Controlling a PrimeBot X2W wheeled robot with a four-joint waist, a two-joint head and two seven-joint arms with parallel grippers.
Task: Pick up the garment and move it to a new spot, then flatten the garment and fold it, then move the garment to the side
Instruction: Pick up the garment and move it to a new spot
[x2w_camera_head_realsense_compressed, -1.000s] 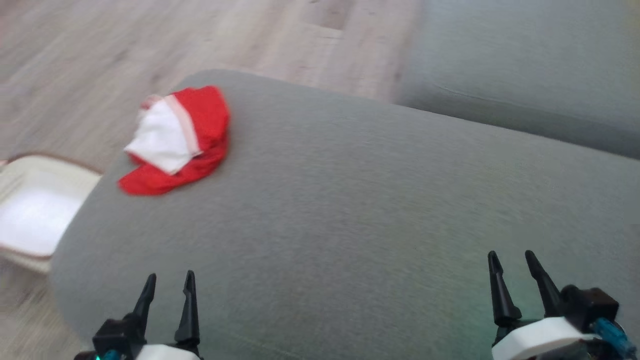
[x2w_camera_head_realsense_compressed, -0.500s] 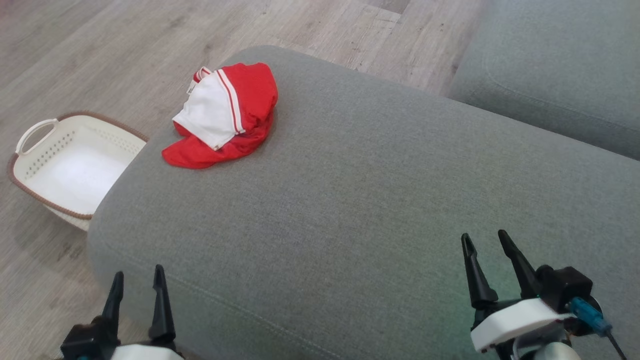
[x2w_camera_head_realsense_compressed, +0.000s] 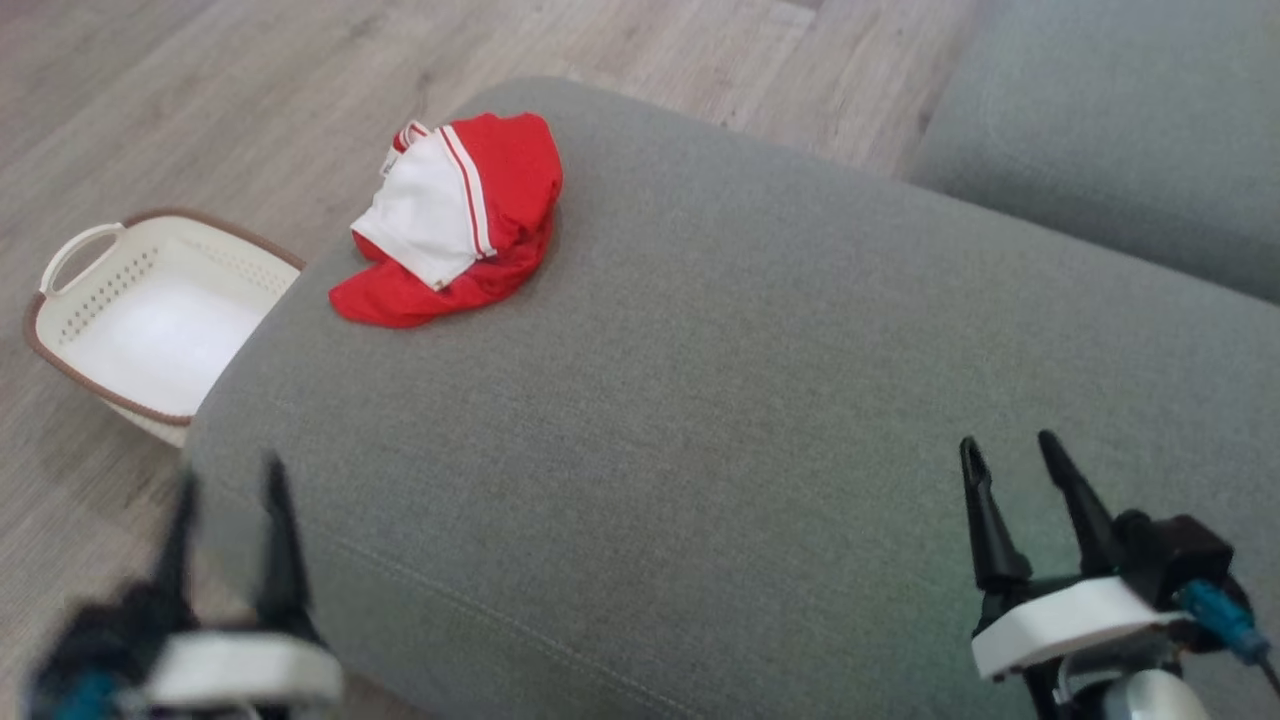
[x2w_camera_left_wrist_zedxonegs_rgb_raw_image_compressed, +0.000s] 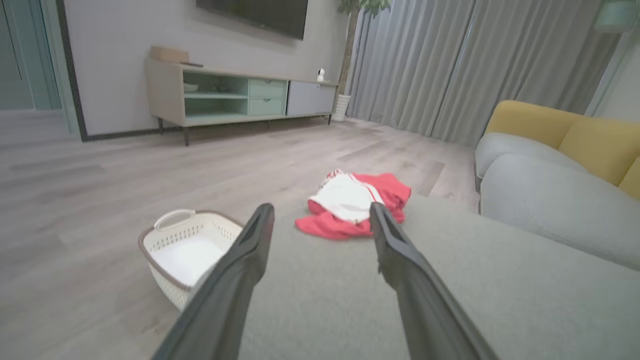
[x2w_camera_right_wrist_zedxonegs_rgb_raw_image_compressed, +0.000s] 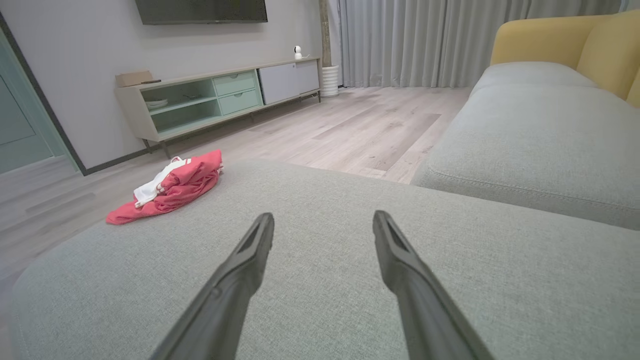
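Observation:
A crumpled red and white garment lies near the far left corner of a grey cushion. It also appears ahead of the left fingers in the left wrist view as the garment, and at the left of the right wrist view as the garment. My left gripper hovers open and blurred at the cushion's near left corner. Over the near right part of the cushion my right gripper stands open. Nothing is between either pair of fingers, and both are well short of the garment.
A cream laundry basket with a brown rim stands on the wood floor left of the cushion. A second grey sofa seat lies at the far right, with yellow back cushions. A TV cabinet stands against the far wall.
The camera has shifted, bringing the basket and garment further into view. The left gripper has moved up and left and is blurred. The right gripper has risen slightly. The garment lies as before.

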